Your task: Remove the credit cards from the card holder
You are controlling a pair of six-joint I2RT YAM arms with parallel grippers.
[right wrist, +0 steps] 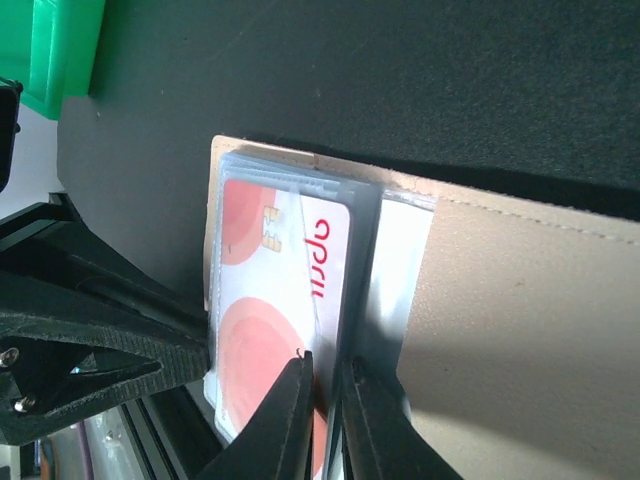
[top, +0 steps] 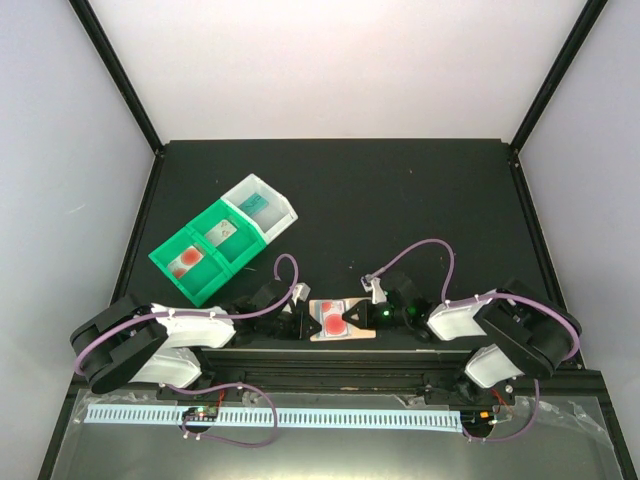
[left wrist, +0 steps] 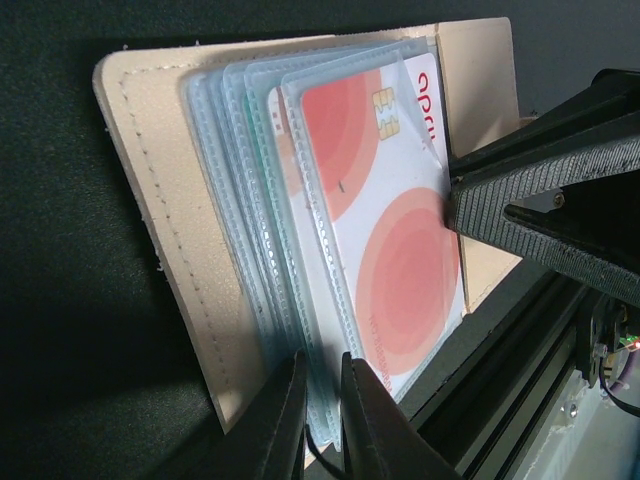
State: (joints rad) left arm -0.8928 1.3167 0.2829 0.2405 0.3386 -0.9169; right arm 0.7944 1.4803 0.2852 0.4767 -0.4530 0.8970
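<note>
The card holder (top: 322, 333) lies open at the near table edge between both grippers, with a peach rim (left wrist: 150, 170) and pale blue clear sleeves (left wrist: 235, 200). A white credit card with red circles (left wrist: 390, 230) sits in the top sleeve. My left gripper (left wrist: 322, 400) is shut on the sleeves' left edge. My right gripper (right wrist: 325, 400) is shut on the long edge of that card (right wrist: 280, 290), and its black fingers (left wrist: 540, 200) show at the card's right side in the left wrist view. Other credit cards lie in the bins: a teal one (top: 256, 203), a pale one (top: 222, 229) and a red-blotched one (top: 185, 260).
A green bin (top: 200, 278) and a joined white bin (top: 280, 205) stand at the left back of the black table. The metal rail (top: 330, 365) of the arm bases runs right beside the holder. Dark frame posts (top: 120, 80) border the workspace.
</note>
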